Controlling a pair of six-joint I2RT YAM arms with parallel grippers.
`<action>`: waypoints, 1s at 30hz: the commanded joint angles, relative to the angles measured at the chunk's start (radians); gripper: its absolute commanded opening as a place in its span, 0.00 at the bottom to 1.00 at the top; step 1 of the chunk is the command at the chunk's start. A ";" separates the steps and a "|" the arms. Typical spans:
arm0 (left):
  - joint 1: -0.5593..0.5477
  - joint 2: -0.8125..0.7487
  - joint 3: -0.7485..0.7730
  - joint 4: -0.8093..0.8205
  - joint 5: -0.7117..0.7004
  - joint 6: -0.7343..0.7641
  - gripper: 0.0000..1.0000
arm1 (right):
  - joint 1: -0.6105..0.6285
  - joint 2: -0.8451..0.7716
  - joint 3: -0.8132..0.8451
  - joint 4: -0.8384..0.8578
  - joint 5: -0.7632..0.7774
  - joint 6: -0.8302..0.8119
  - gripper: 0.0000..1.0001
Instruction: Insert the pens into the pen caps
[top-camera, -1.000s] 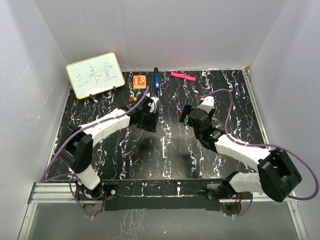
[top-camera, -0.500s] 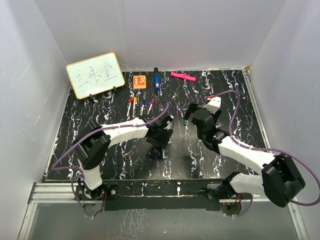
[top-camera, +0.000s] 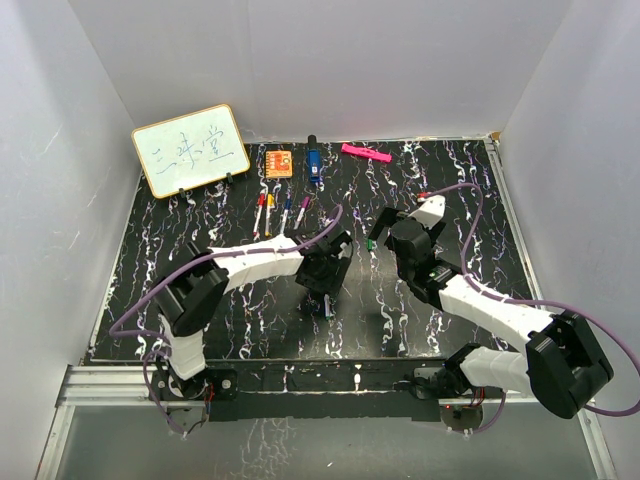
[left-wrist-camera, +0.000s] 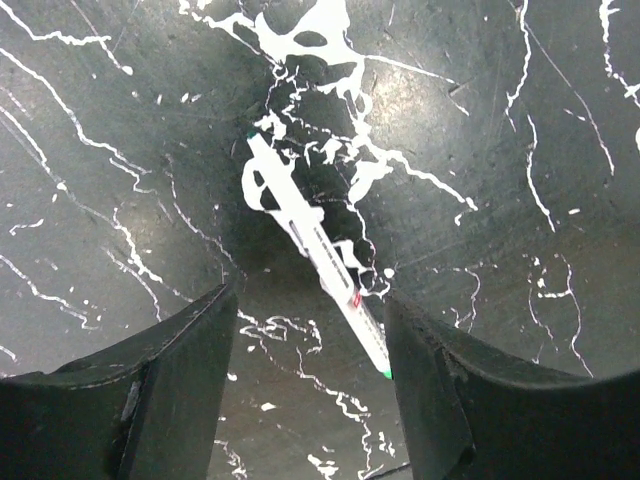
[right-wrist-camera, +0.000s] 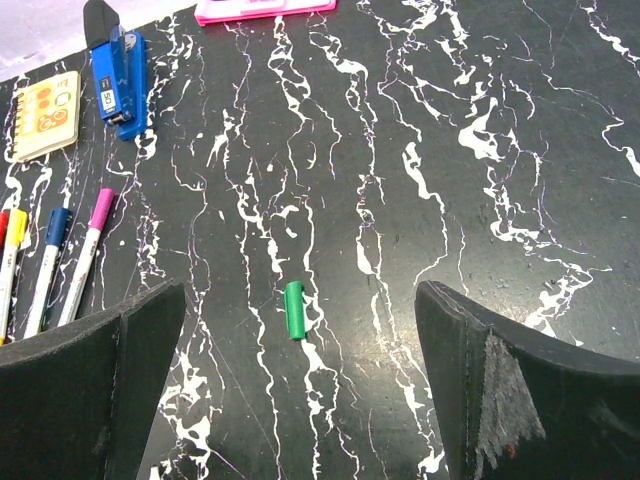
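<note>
A white-barrelled pen (left-wrist-camera: 318, 245) with a green tip lies slantwise on the black marbled table, its tip end between my left fingers. My left gripper (left-wrist-camera: 310, 400) is open and hovers low over it; in the top view the gripper (top-camera: 327, 288) covers most of the pen (top-camera: 328, 306). A short green pen cap (right-wrist-camera: 294, 310) lies alone on the table, ahead of and between the fingers of my open, empty right gripper (right-wrist-camera: 300, 400). In the top view that gripper (top-camera: 383, 232) is just right of the cap (top-camera: 370, 243). Several capped pens (top-camera: 280, 212) lie in a row behind.
A blue stapler (right-wrist-camera: 115, 65), an orange notebook (right-wrist-camera: 45, 115) and a pink bar (right-wrist-camera: 265, 10) lie along the back edge. A small whiteboard (top-camera: 190, 150) stands at the back left. White walls enclose the table on three sides.
My left gripper has moved slightly nearer and lower from just in front of the row of capped pens and now sits over the lone pen. My right gripper has shifted slightly right.
</note>
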 joint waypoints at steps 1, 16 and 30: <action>-0.007 0.040 0.010 0.014 -0.016 -0.025 0.59 | -0.003 -0.027 -0.007 0.069 -0.009 0.012 0.98; -0.007 0.195 0.037 -0.149 -0.189 0.016 0.31 | -0.005 -0.029 -0.017 0.080 -0.018 0.012 0.98; 0.069 0.188 0.024 -0.229 -0.205 0.161 0.28 | -0.004 -0.022 -0.006 0.084 -0.008 0.006 0.98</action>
